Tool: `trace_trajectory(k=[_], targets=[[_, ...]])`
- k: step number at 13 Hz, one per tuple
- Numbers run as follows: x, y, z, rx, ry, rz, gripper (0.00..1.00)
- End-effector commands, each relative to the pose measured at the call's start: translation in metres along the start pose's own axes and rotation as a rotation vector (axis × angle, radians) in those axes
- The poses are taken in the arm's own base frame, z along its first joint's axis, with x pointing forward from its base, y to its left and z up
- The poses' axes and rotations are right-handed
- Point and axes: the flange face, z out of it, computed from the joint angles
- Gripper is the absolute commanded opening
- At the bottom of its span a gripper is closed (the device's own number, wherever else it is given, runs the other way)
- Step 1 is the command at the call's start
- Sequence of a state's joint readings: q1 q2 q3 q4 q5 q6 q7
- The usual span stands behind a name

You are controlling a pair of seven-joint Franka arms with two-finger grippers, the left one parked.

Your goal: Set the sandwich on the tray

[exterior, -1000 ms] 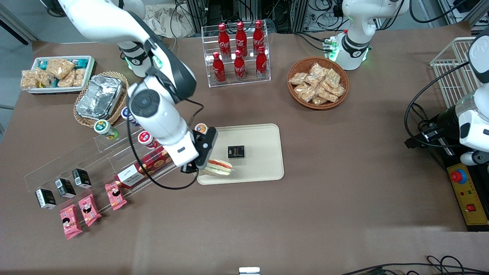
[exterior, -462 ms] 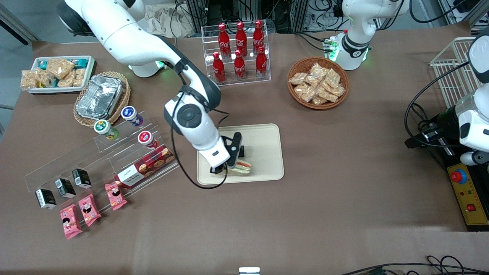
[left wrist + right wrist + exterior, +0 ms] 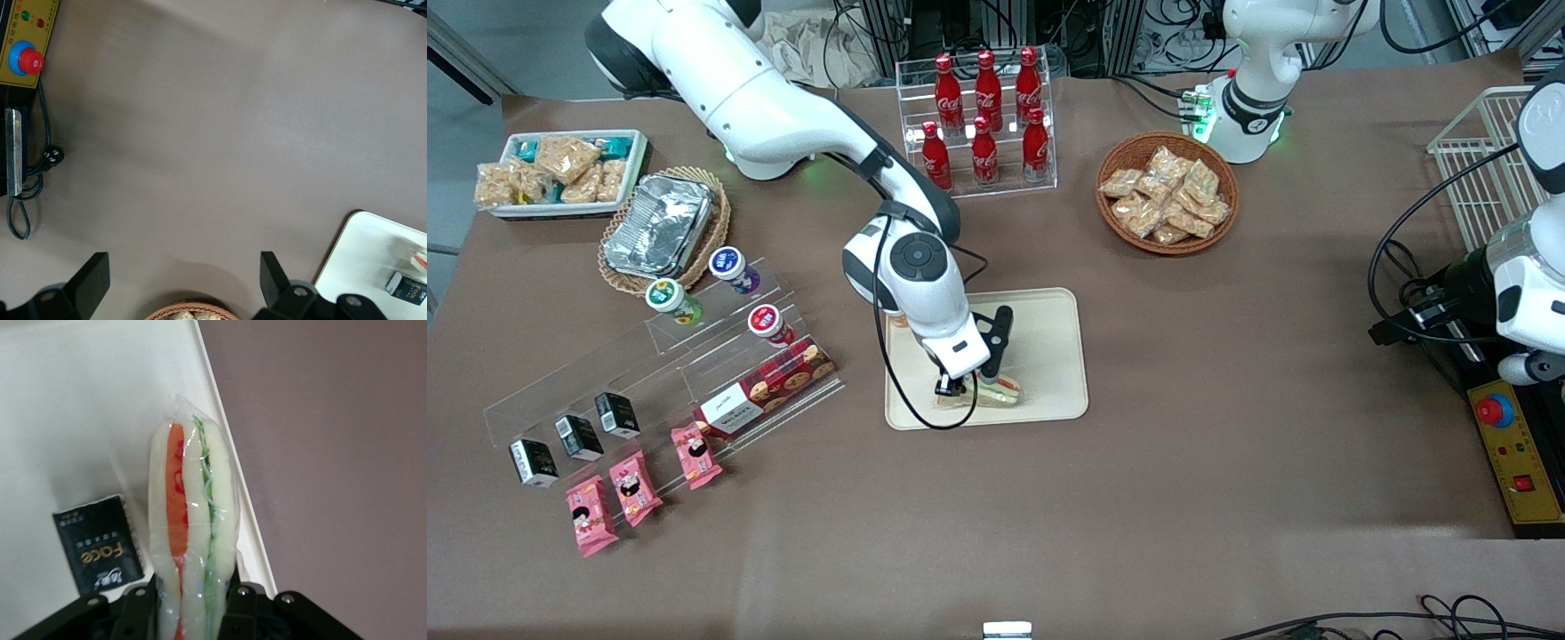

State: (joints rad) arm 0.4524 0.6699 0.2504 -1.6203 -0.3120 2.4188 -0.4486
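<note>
A big table fills most of the picture. A brown cloth (image 3: 1227, 462) covers it all, smooth and flat, with a few soft folds near the bottom. At the top edge of the picture, past the table, many black cables (image 3: 1138, 36) hang in a tangle among metal frames (image 3: 889, 27). A bit of grey floor (image 3: 458, 107) shows in an upper corner. More black cables (image 3: 1405, 618) curl at the bottom edge. The light is soft and even, and the shadows on the cloth are pale.
</note>
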Motion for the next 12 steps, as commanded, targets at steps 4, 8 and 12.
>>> trace_trajectory(k=[4, 8, 12], targets=[[-0.002, 0.009, 0.005, -0.025, 0.025, 0.022, 1.00], [-0.006, 0.019, -0.055, -0.027, -0.026, 0.052, 1.00], [-0.044, 0.050, -0.143, 0.009, -0.095, 0.170, 1.00]])
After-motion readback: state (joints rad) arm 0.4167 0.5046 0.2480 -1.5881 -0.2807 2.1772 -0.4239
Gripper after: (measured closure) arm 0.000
